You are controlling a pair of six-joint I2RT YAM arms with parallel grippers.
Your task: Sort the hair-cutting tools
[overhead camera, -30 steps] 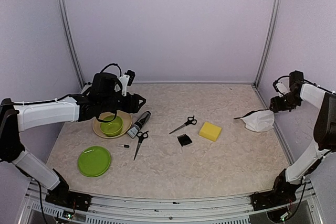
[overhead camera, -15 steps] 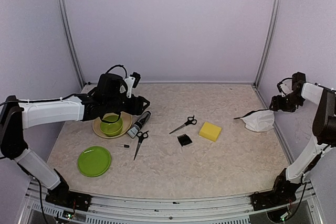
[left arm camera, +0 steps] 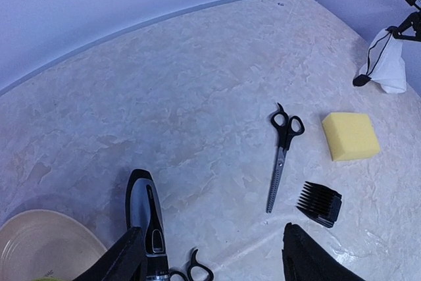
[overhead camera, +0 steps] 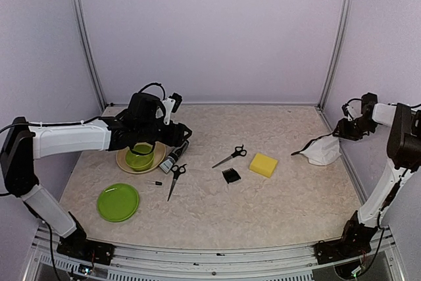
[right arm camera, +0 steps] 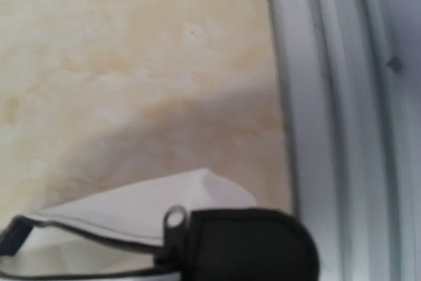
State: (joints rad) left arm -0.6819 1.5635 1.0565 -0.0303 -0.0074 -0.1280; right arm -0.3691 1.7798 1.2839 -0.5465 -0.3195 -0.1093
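My left gripper (overhead camera: 179,132) hangs open above the black-and-silver clipper (overhead camera: 175,155), nothing between its fingers (left arm camera: 128,258). In the left wrist view the clipper (left arm camera: 146,218) lies just inside the left finger, beside the handle of one pair of scissors (left arm camera: 197,271). That pair (overhead camera: 175,179) lies in front of the clipper, with the thin pin (overhead camera: 155,183) to its left. The second scissors (overhead camera: 230,156) (left arm camera: 281,156) and the comb guard (overhead camera: 231,175) (left arm camera: 320,203) lie mid-table. My right gripper (overhead camera: 340,129) sits at the white pouch's (overhead camera: 323,153) top edge. Its fingers are hidden.
A green bowl (overhead camera: 139,157) stands on a tan plate (overhead camera: 122,161) under my left arm. A green plate (overhead camera: 118,202) lies near the front left. A yellow sponge (overhead camera: 263,164) (left arm camera: 350,136) sits right of the guard. The pouch's black end (right arm camera: 250,245) points left, toward the sponge.
My left arm has moved slightly right, near the clipper. The right gripper has shifted slightly at the pouch's edge, and the pouch has nudged left.
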